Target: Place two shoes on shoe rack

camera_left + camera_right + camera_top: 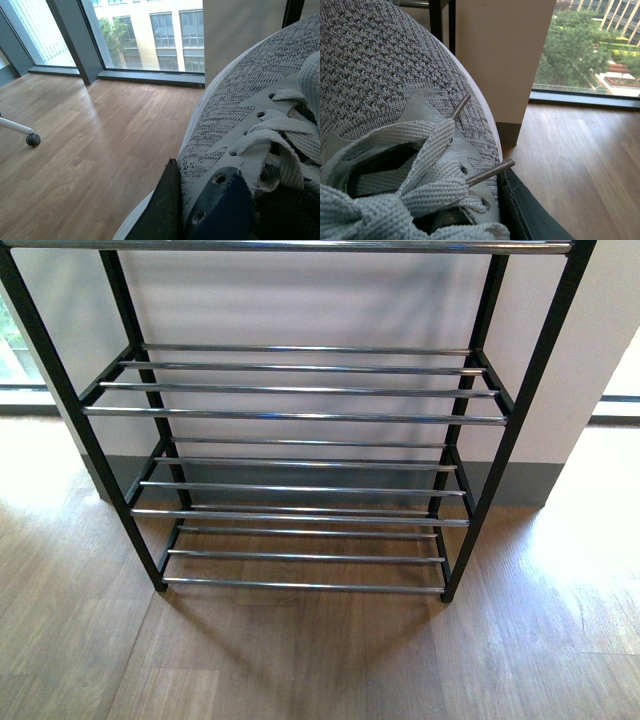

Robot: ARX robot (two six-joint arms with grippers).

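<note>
The shoe rack (300, 416) stands straight ahead in the front view, with a black frame and tiers of chrome bars that carry nothing. Neither arm nor either shoe shows in that view. In the left wrist view a grey knit sneaker (235, 95) with pale laces fills the side of the picture. My left gripper (197, 175) is shut on its side wall, one dark finger outside and a blue pad inside. In the right wrist view the other grey knit sneaker (385, 70) is held over the floor. My right gripper (487, 200) is shut on it, with only its outer dark finger showing.
Wooden floor (320, 660) lies in front of the rack, and a pale wall (300, 300) stands behind it. A castor on a white leg (33, 140) rests on the floor near tall windows (150, 35). A beige pillar (500, 60) rises beside the right sneaker.
</note>
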